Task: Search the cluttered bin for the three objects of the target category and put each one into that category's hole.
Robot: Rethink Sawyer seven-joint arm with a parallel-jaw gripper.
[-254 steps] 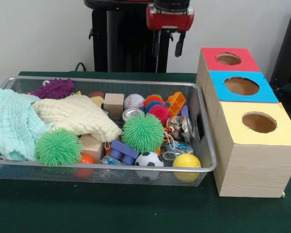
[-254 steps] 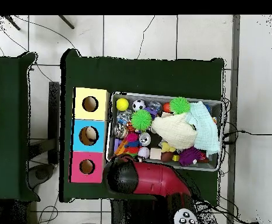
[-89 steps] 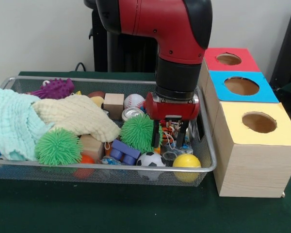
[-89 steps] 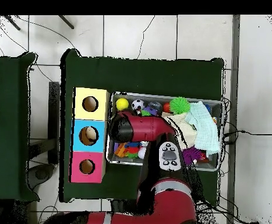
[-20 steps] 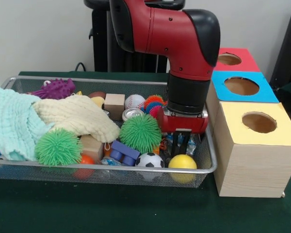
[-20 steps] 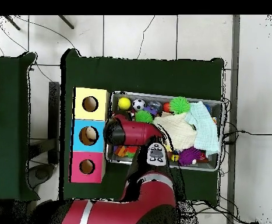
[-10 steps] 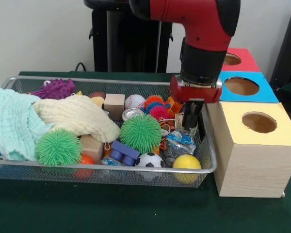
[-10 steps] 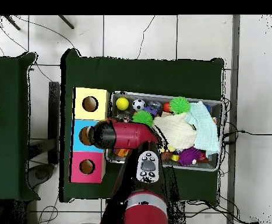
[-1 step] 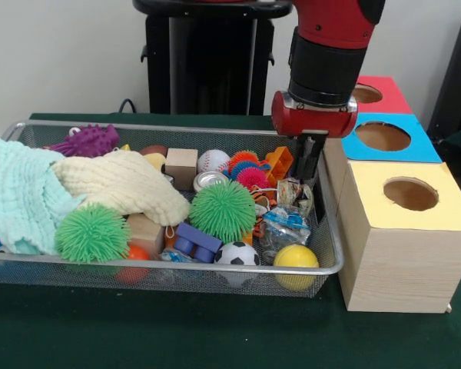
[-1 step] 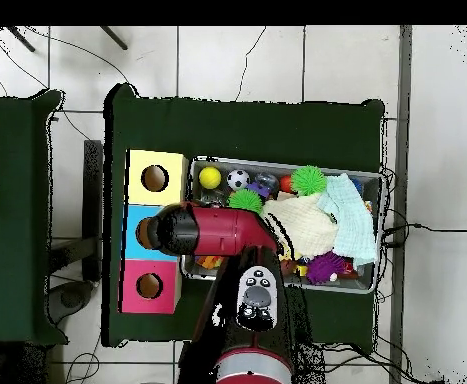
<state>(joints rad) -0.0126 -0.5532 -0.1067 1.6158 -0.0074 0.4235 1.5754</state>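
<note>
Front view: pincer above bin's box-side rim, grip state unclear.

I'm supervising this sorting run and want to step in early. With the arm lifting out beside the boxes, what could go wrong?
1. The end effector hangs just above the bin rim beside the blue box. I cannot tell whether it grips anything, so it may be carrying nothing.
2. Crinkly packets lie loose below it and might snag.
3. The arm hides the blue hole from overhead, so a drop would be hard to check.
</note>
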